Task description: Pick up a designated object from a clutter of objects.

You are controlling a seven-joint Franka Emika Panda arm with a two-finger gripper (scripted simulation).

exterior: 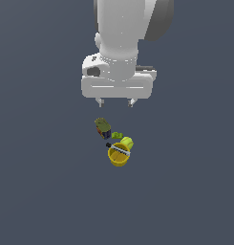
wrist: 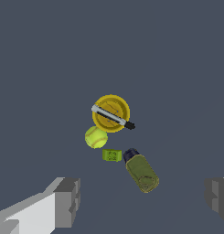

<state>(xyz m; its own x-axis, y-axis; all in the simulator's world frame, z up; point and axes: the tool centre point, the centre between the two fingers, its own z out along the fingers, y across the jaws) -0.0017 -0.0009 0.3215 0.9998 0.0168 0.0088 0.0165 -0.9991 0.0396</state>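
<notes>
The orange-yellow cup (exterior: 118,155) stands on the dark floor with a thin bar across its rim. It also shows in the wrist view (wrist: 110,113). A yellow-green ball (exterior: 127,142) (wrist: 96,137) touches it. A tiny bright green piece (exterior: 117,136) (wrist: 112,155) and an olive can with a dark top (exterior: 103,127) (wrist: 141,172) lie beside them. My gripper (exterior: 115,102) hangs open and empty well above the pile, apart from everything. Its fingers (wrist: 67,201) frame the wrist view, with the can closest to the point between them.
The dark grey floor (exterior: 42,182) stretches all around the small pile. The arm's white body (exterior: 121,43) fills the upper middle of the exterior view.
</notes>
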